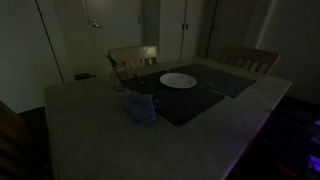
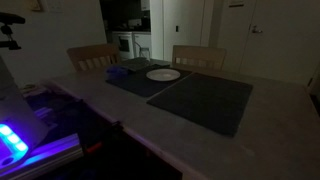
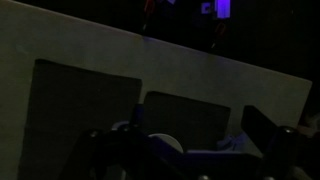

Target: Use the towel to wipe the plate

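Observation:
The scene is very dark. A white plate (image 1: 178, 80) lies on a dark placemat (image 1: 205, 100) on the table, and it shows in both exterior views (image 2: 163, 74). A crumpled blue towel (image 1: 140, 107) (image 2: 118, 70) lies on the table beside the mat, a little apart from the plate. In the wrist view my gripper (image 3: 180, 138) is high above the table with its dark fingers wide apart and nothing between them. A sliver of the plate (image 3: 165, 143) and a bit of the towel (image 3: 236, 143) show between the fingers. The arm is not visible in either exterior view, except for its base at the left edge of the second.
A second dark placemat (image 2: 205, 100) lies on the table. Wooden chairs (image 1: 133, 60) (image 1: 250, 60) stand at the far side. Closed doors (image 1: 110, 30) are behind them. Equipment with a blue light (image 2: 12, 140) stands beside the table.

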Motion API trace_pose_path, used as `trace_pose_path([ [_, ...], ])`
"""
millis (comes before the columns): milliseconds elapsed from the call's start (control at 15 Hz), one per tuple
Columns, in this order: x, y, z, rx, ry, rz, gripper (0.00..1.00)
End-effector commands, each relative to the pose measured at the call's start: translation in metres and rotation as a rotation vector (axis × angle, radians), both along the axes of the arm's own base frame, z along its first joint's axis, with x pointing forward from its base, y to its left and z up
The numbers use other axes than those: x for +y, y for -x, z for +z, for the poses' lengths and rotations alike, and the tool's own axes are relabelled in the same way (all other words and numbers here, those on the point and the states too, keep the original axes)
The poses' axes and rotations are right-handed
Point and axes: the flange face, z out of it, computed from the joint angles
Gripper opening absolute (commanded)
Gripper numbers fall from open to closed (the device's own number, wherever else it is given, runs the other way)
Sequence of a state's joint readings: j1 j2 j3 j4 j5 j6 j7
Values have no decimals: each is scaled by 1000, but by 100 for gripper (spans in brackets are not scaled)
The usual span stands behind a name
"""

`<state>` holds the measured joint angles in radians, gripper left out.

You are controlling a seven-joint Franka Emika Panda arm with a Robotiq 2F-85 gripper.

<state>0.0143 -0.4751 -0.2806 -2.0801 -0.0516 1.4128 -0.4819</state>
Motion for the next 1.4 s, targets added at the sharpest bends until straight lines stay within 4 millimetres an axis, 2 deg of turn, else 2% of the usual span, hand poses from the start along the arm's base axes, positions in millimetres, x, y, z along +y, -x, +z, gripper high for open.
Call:
trace_pose_path([
  [0, 0, 0, 0, 1, 0, 0, 100],
  [200, 0, 0, 0, 1, 0, 0, 100],
  [400, 13, -25, -12, 41, -17, 40, 100],
  [933, 106, -89, -65, 188, -105, 297, 100],
  [1133, 139, -99, -80, 242, -139, 389, 100],
  [1333, 176, -99, -95, 286, -153, 479, 100],
])
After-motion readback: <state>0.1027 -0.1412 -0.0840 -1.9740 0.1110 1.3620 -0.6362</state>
